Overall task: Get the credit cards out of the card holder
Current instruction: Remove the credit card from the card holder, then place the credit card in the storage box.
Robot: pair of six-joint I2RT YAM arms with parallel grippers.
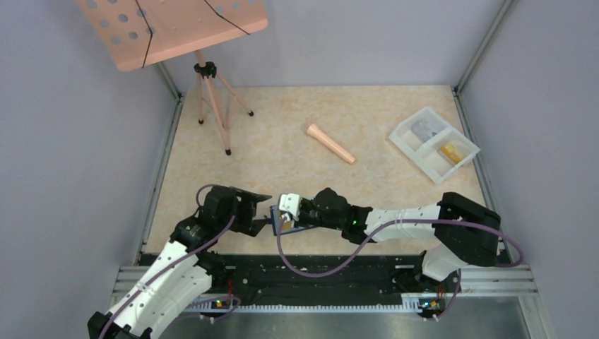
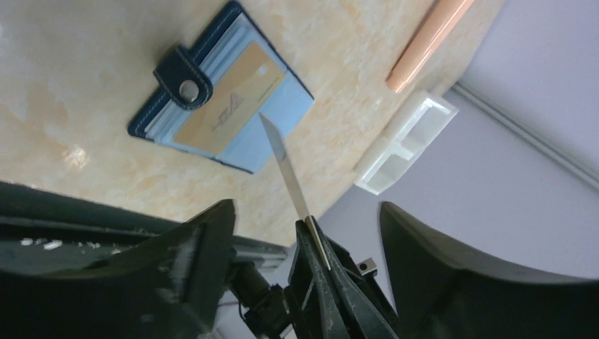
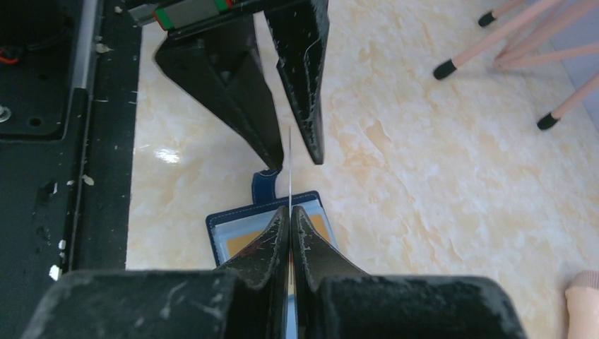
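R gripper (image 3: 290, 212) clamped pale card (image 2: 286, 162) edge-on, apparently for handover; L gripper (image 2: 305, 207) stood open, straddling it. Below, card holder (image 2: 279, 126) lay open on table (image 2: 85, 56), tan card (image 2: 229, 99) inside.

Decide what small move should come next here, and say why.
Probably the right pincer should draw the card back, clear of the left pincer, before heading for the white tray. The right pincer is shut on the thin card, while the left pincer stands open around it, so only the right one seems to hold it.
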